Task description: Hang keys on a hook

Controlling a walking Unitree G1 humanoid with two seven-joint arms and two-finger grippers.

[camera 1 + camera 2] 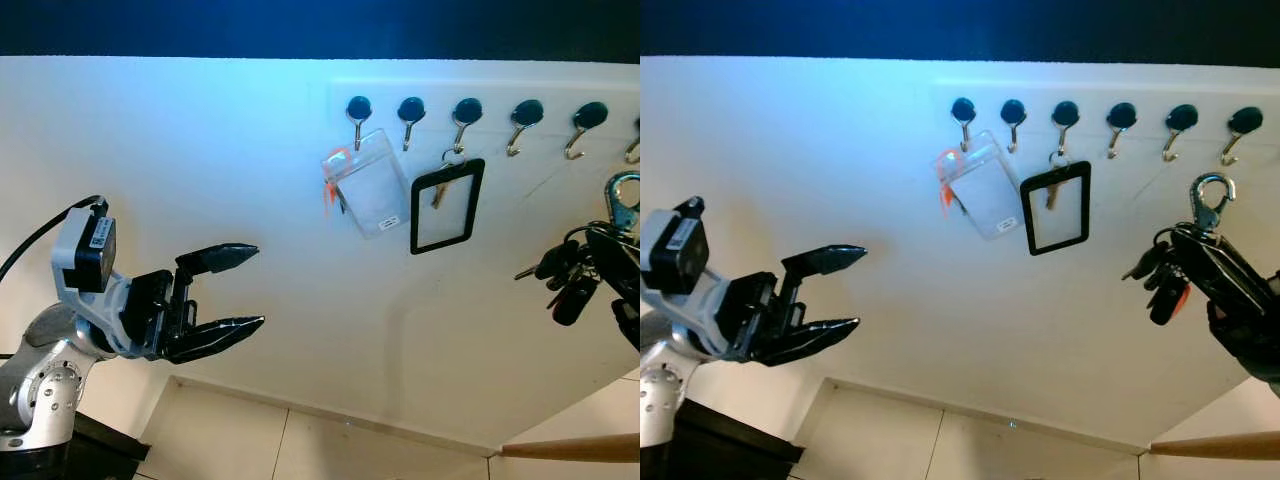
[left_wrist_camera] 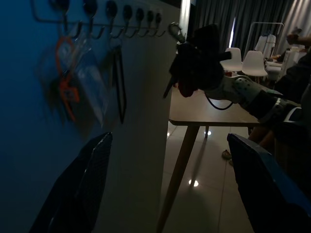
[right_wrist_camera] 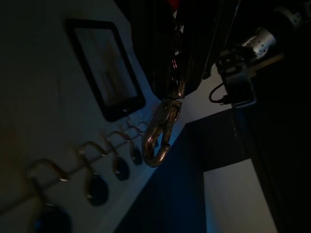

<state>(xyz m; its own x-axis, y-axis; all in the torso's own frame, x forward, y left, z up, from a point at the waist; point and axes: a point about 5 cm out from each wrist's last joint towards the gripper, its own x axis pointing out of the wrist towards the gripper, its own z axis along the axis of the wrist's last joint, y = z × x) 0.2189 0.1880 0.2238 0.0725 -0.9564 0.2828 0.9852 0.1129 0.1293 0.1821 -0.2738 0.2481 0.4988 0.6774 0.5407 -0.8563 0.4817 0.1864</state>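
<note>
Wall [image 1: 890, 300]: white, dark band along the top, pale tiled floor below.
Hook rail [image 1: 1100, 115]: row of dark-knobbed metal hooks high on the wall, the landmark for all else.
Clear badge holder [image 1: 978, 185]: hanging tilted from the rail's leftmost hook, orange tab at its left edge.
Black-framed card holder [image 1: 1057, 207]: hanging from the third hook, just right of the clear holder.
Keys [image 1: 1160, 275]: dark bunch with a red fob, below the rail's right end, apart from the hooks, not yet hung.
Silver snap clip [image 1: 1208, 200]: standing up out of the bunch, below the last hooks, touching none.
Right gripper [image 1: 1225, 275]: below the rail's right end, fingers clamped together on the keys.
Left gripper [image 1: 225, 290]: well left of and below the rail, jaws apart, nothing between them.
Wooden table [image 2: 214, 114]: seen past the wall's edge in the left wrist view.
</note>
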